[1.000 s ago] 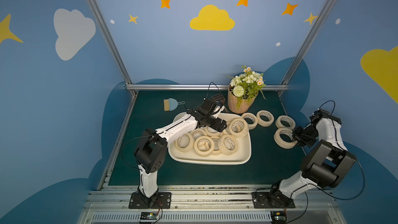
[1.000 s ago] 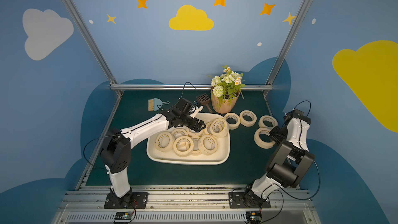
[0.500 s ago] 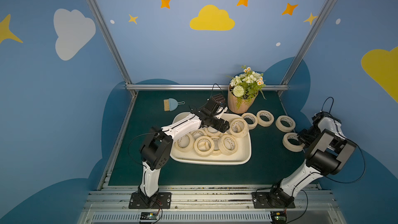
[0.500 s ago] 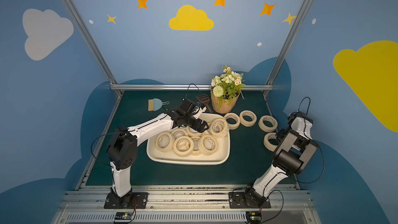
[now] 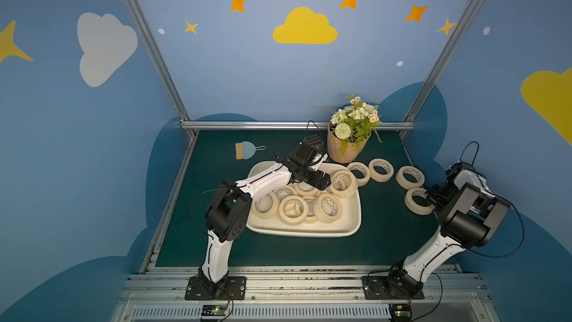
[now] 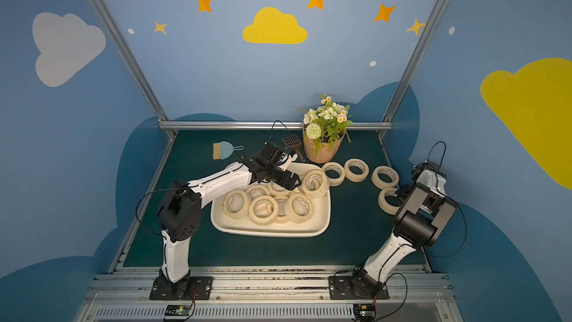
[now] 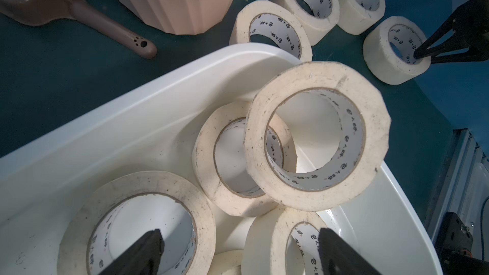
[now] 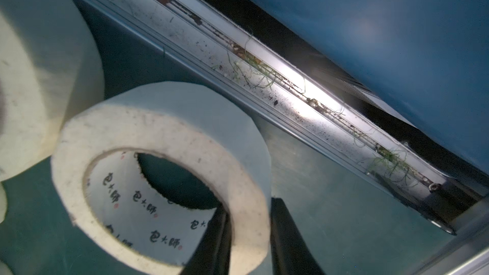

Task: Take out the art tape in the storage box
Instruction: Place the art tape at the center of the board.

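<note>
Here, left pincer [image 7: 239, 232] gapes over storage box [image 7: 185, 64] (art tape [image 7: 317, 78] inside).

In the right wrist view the right gripper [image 8: 248, 207], cut off by the picture's edge, straddled the wall of a tape roll [image 8: 164, 133]; whether it pinched the roll was unclear. In both top views the left arm [image 5: 266, 179] hid part of the far rim of the box [image 5: 309, 233].

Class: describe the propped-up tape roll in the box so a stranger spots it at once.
Find the flower pot at the mat's back; the cream storage box lies before it. In the corner nearest the pot, one tape roll stands propped up; its neighbours lie lower.
</note>
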Available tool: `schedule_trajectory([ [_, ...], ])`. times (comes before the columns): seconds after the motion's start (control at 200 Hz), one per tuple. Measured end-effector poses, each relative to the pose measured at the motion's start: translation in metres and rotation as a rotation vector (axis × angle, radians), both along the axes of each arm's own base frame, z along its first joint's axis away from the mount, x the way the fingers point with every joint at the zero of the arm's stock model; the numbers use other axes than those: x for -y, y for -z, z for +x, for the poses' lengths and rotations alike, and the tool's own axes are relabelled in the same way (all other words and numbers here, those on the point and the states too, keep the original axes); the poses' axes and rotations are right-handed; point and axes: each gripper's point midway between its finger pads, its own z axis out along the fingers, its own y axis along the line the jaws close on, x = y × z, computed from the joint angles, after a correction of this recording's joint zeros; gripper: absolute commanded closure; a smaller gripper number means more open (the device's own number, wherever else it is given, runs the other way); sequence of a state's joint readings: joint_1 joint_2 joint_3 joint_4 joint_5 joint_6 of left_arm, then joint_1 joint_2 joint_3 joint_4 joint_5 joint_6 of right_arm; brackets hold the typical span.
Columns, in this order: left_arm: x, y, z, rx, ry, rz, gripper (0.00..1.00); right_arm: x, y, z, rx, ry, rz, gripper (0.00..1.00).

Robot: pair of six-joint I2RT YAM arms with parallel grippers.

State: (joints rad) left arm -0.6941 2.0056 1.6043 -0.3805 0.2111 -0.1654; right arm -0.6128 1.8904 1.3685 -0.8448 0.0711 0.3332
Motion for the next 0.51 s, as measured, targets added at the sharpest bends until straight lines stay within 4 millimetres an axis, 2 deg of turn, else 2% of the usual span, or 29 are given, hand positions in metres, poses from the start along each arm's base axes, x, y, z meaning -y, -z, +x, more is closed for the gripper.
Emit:
schedule_trajectory([
  [0.105,0.002,0.001,0.001,0.0,0.002,0.0,0.05,-0.001,0.004,-0.001,-0.002,-0.006,0.003,0.34],
  [0.21,0.005,-0.001,0.002,0.004,0.005,-0.003,0.04,-0.003,0.007,-0.004,-0.005,-0.009,0.003,0.29],
  [0.295,0.008,-0.002,0.002,0.006,0.007,-0.007,0.04,-0.01,0.003,-0.008,0.003,-0.02,-0.005,0.27],
  [0.415,0.015,-0.003,0.004,0.011,0.012,-0.013,0.04,-0.03,-0.028,-0.008,0.058,-0.07,-0.057,0.26],
  [0.506,0.022,-0.001,0.007,0.01,0.015,-0.015,0.04,-0.063,-0.064,0.003,0.15,-0.168,-0.105,0.26],
])
